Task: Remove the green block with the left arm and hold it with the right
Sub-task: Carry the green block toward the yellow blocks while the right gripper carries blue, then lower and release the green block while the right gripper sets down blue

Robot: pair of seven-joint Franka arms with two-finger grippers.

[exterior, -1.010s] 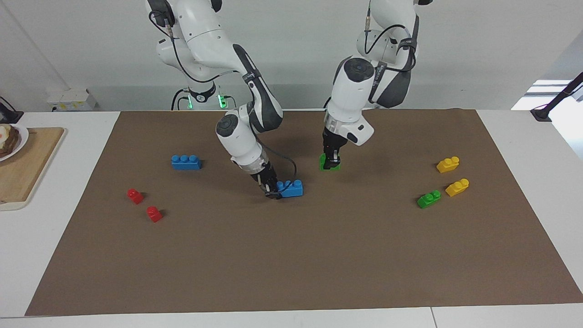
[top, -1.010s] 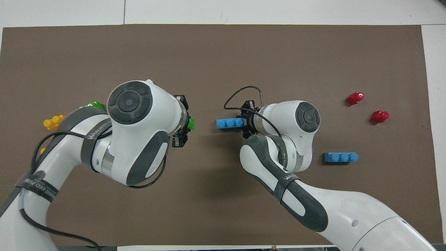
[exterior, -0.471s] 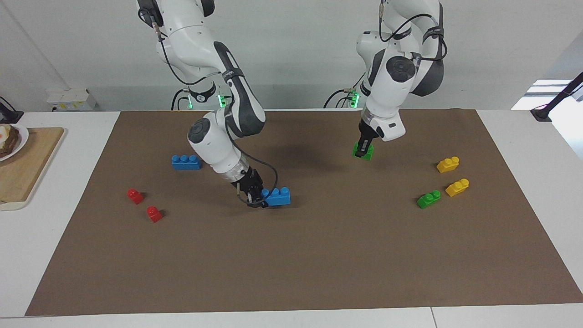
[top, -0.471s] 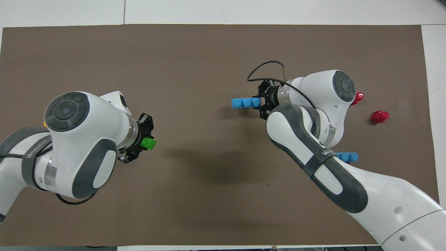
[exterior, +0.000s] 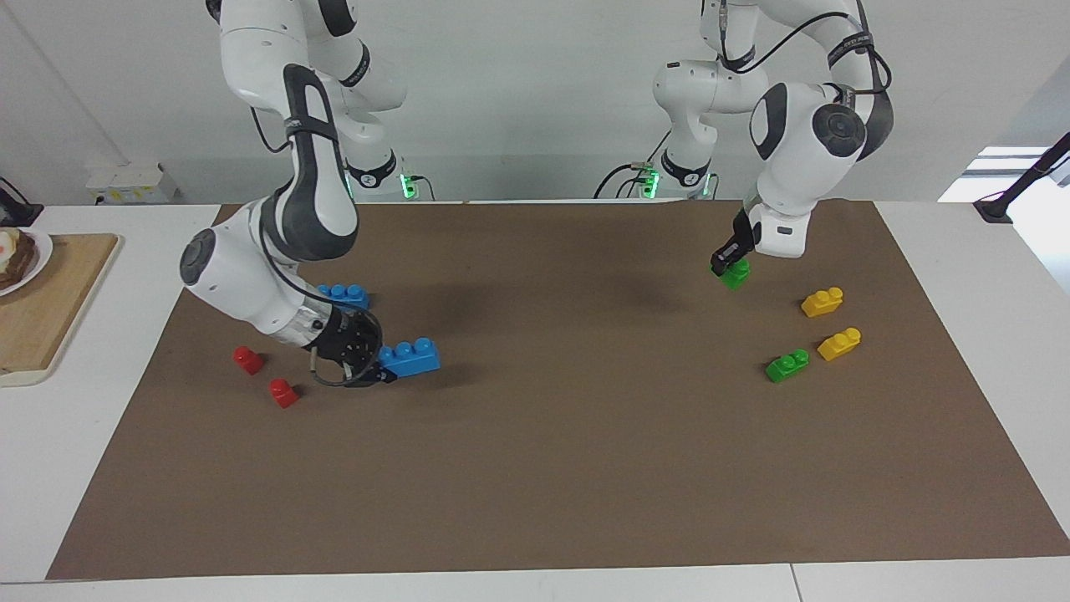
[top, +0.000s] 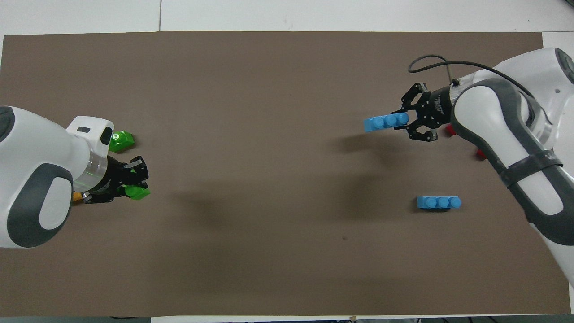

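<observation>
Brown mat (exterior: 543,468) covers a white table (exterior: 961,251) beneath pale walls.

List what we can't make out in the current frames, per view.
- Overhead view: both yellow bricks are almost wholly covered by the left arm; only an orange sliver shows by the left gripper, which holds the green block.
- Overhead view: both red bricks are mostly hidden under the right arm, whose right gripper holds a blue brick.
- Facing view: plate cut off by the frame edge.
</observation>
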